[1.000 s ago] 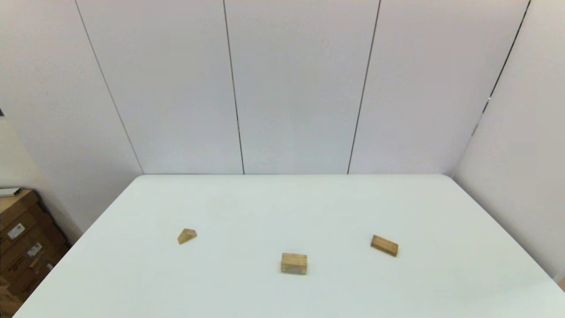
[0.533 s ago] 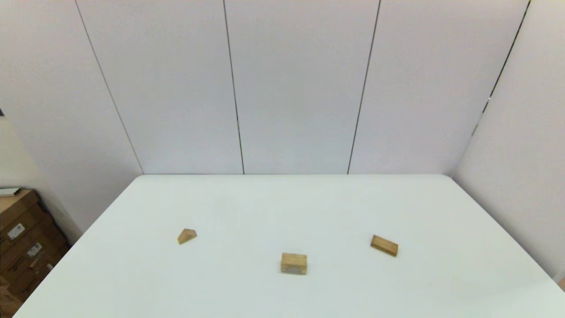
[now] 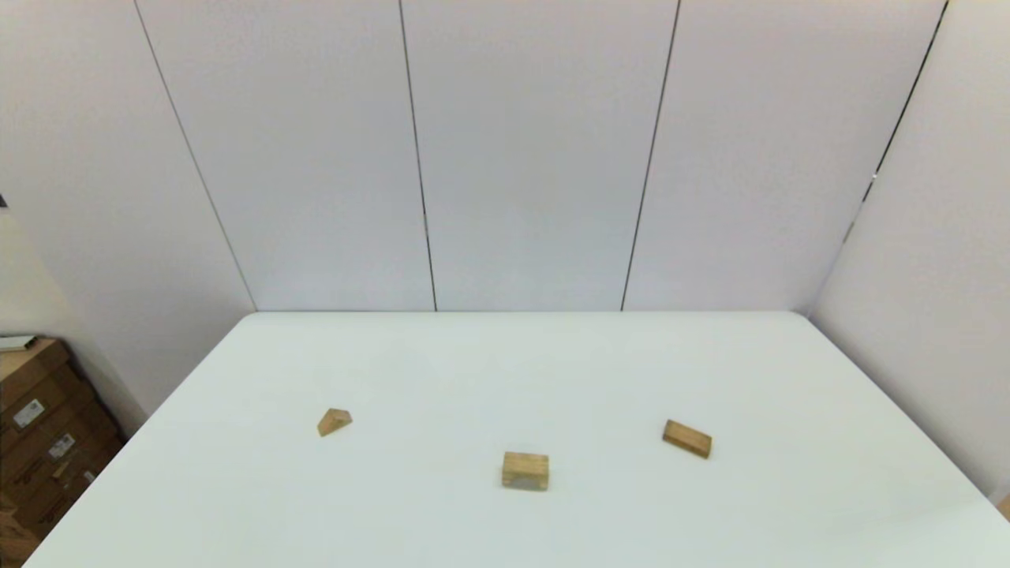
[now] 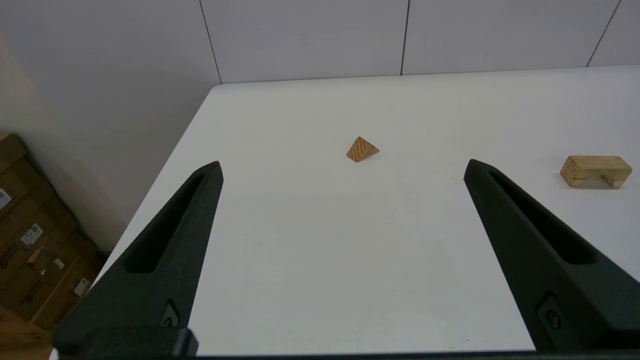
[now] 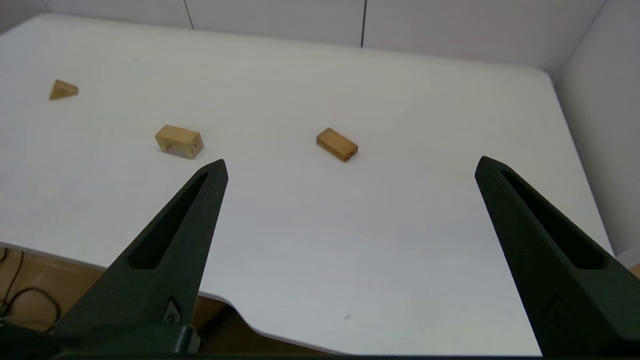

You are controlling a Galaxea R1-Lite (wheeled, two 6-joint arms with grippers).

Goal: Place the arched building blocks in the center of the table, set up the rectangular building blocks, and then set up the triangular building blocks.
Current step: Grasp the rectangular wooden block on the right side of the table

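In the head view, brown cardboard boxes [image 3: 39, 442] are seen at the lower left edge of the frame, on the floor beside the white table [image 3: 505, 363]. On the table, three wooden blocks are laid in a loose row across the lower half of the frame, well apart from each other. At the left, the small triangle block [image 3: 334, 421] is found lying on its side. In the lower middle, the arch block [image 3: 525, 470] is placed, a little lower in the frame than the other two. At the right, the flat rectangle block [image 3: 687, 439] is laid flat and turned at an angle.

No arm is seen in the head view. In the left wrist view, the left gripper [image 4: 342, 167] is held above the near part of the table, its two black fingers spread wide with nothing between them; the triangle block [image 4: 362, 149] appears between the fingertips, farther off. In the right wrist view, the right gripper [image 5: 350, 166] is held over the near table edge, also spread wide and empty, with the rectangle block [image 5: 337, 144] seen beyond it.
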